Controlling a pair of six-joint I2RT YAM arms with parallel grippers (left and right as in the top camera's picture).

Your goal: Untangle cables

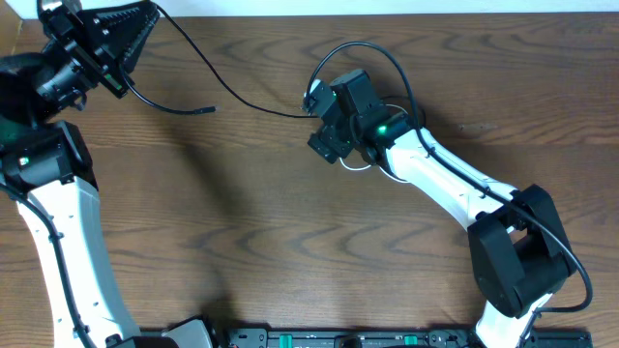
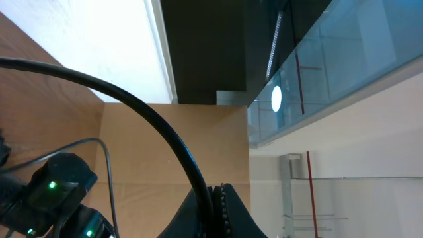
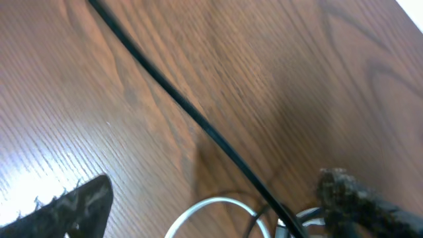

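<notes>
My left gripper point(image 1: 145, 19) is at the table's far left corner, raised and shut on a black cable point(image 1: 232, 89). That cable hangs slack from the jaws diagonally to the knot point(image 1: 360, 162) at table centre. In the left wrist view the black cable point(image 2: 152, 125) arcs into the closed jaws point(image 2: 215, 211). A loose black end with a plug point(image 1: 198, 109) hangs from the left gripper. My right gripper point(image 1: 314, 121) is open over the knot. In the right wrist view its fingers point(image 3: 211, 205) straddle the black cable point(image 3: 192, 119) and a white cable loop point(image 3: 211, 201). A black loop point(image 1: 372, 48) arcs behind the right wrist.
The wooden table point(image 1: 242, 222) reaches a white edge at the back point(image 1: 387, 8). The right arm's white link point(image 1: 445, 179) stretches from the front right to the centre. The left arm point(image 1: 58, 222) stands along the left side.
</notes>
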